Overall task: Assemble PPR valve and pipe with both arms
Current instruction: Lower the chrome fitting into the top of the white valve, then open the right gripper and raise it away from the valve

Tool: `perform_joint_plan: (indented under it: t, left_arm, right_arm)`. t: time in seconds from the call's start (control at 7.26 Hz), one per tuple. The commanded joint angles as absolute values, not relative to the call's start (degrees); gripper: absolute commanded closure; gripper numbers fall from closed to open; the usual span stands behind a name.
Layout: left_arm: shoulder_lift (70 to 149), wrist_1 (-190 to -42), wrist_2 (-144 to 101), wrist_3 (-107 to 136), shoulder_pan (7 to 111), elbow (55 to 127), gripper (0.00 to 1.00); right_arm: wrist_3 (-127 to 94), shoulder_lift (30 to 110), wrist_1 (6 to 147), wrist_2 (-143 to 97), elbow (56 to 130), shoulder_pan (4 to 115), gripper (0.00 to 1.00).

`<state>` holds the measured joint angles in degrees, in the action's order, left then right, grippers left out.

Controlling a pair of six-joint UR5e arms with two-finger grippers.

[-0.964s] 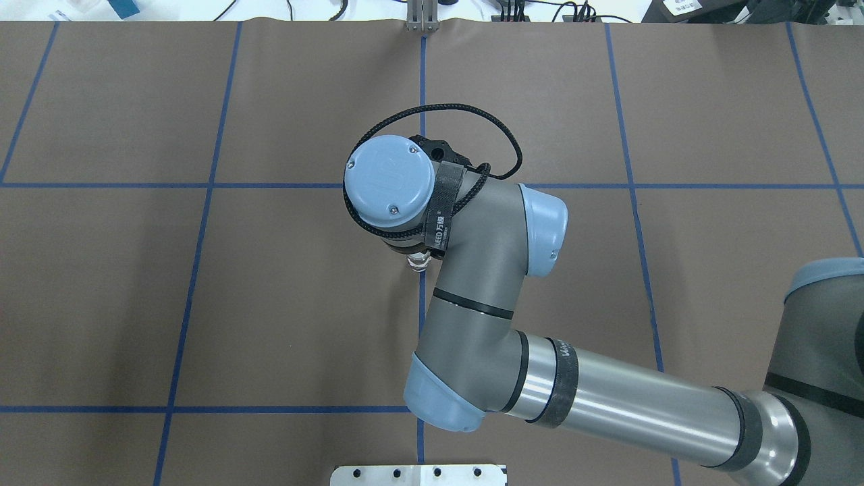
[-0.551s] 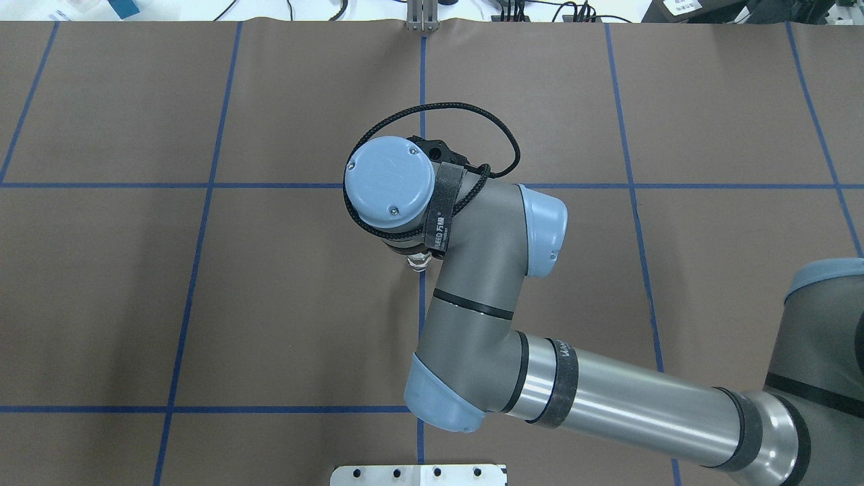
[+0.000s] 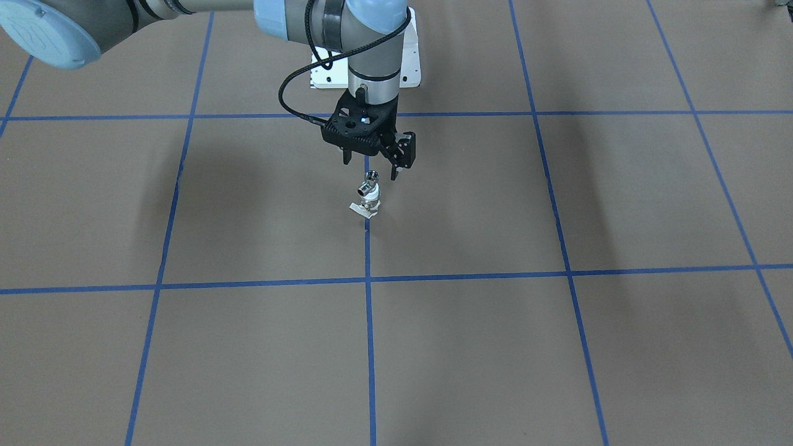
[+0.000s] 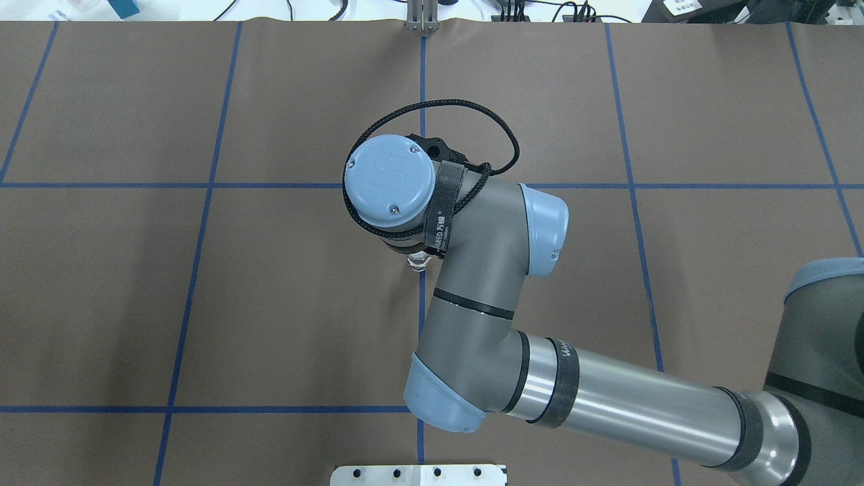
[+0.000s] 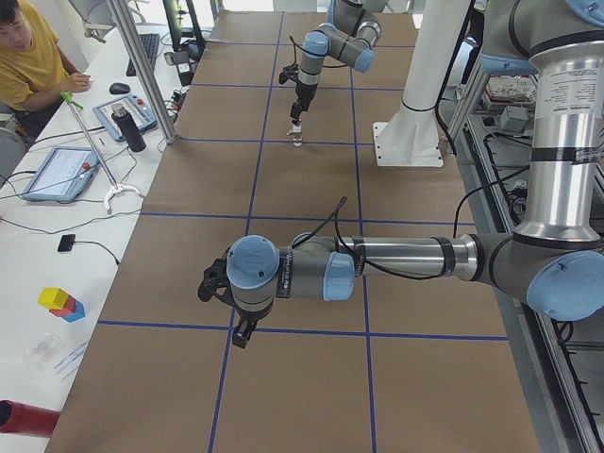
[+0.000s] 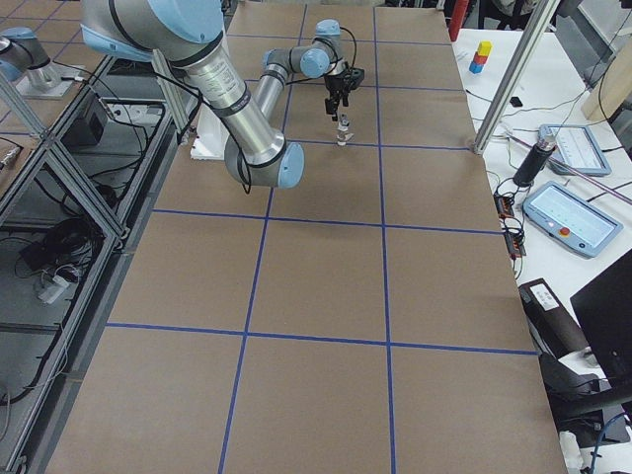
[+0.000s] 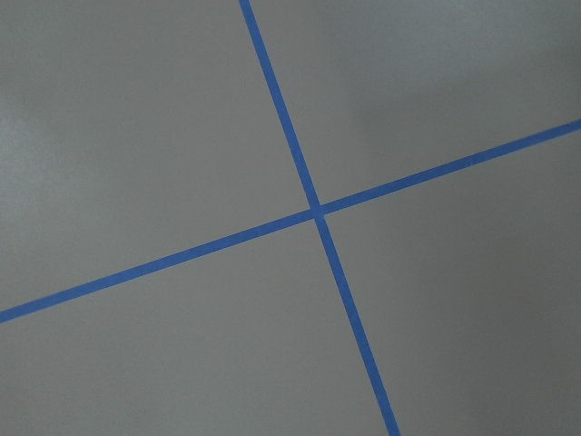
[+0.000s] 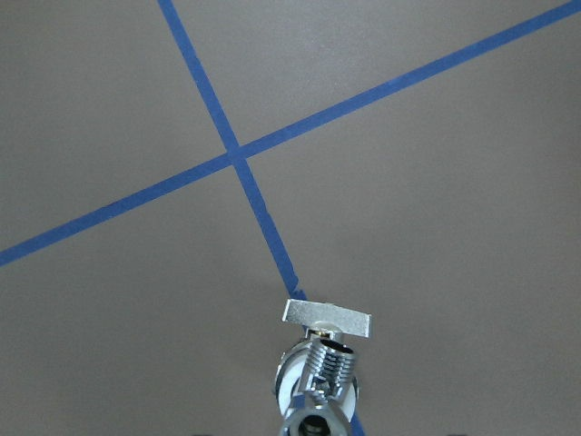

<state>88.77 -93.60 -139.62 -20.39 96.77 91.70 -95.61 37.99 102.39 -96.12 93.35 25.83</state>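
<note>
PPR valve (image 3: 371, 202) stands upright on the blue tape line (image 3: 367, 248) with pipe (image 3: 369, 181) on top, directly under right gripper (image 3: 370, 168), jaws spread, holding nothing. For left gripper (image 5: 240, 332) we can't tell. We judge it light, rigid, top-heavy. Chrome is slick, so we'd grip the white body, not the lever tab (image 8: 327, 316). Wrist strap (image 4: 439, 223) reads roughly "LEED"; no print legible on parts.

Around my white pedestal (image 5: 422, 90) spreads a brown table cover (image 4: 709, 101), ruled into big squares by blue tape lines (image 4: 204, 223). Across the table from the pedestal runs a white bench (image 5: 24, 283) with a tablet (image 5: 58, 173), a black bottle (image 5: 130, 129) and coloured blocks (image 5: 61, 303). An aluminium post (image 5: 139, 66) stands at the bench's edge. The light is even and the shadows are soft.
</note>
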Motion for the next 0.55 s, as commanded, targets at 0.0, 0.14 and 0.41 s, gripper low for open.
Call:
perform_joint_plan:
  t: [0.0,0.14,0.41]
  left_arm:
    - [88.68,-93.52,-139.66,-20.13,96.77,91.76,0.0]
    - [88.51,-92.73,-139.57,-19.78,96.77,91.76,0.0]
    - [88.16,-92.2,-139.39,-19.51,96.77,89.92,0.0]
  right_arm:
    - [-93.53,37.35,102.57,-97.11,95.87,28.63,0.0]
    - [-92.3,37.35,102.74,-100.51,96.76,31.96,0.0]
    - [-86.7,38.49,103.53,-106.58,98.26,39.07,0.0]
